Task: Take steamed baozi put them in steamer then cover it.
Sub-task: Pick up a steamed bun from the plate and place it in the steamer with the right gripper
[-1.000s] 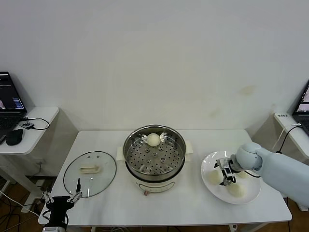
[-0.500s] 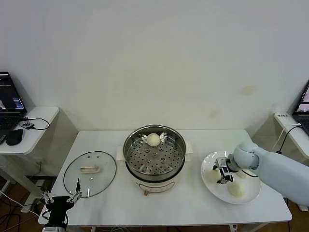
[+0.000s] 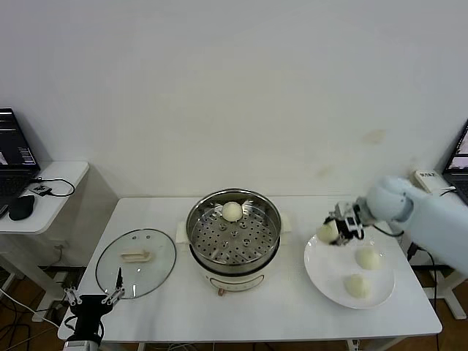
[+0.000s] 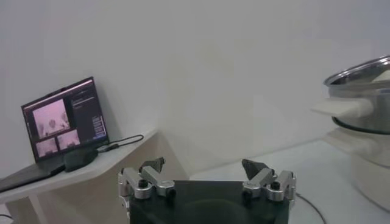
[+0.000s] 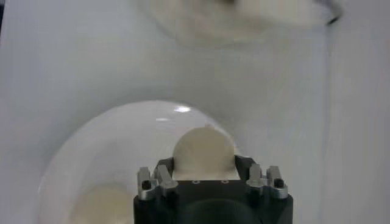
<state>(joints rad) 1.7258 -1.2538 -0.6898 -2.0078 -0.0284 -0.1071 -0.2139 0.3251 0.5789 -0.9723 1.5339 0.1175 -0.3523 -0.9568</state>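
Right now I have the right gripper (image 3: 338,231) pinching one bun (image 3: 327,232), lifted clear of the white plate (image 3: 322,270) on the right of the table, where two more buns (image 3: 368,258) lie; the left gripper (image 3: 92,300) hangs spread and idle off the near left corner by the glass lid (image 3: 136,262). My worry is the soft dome squashing or slipping out on the carry left to the steamer (image 3: 234,232), or clipping its steel rim. Being round, the bun has no real long axis, and I think it hangs dome outward from the jaws, though the wrist view hides much of it.
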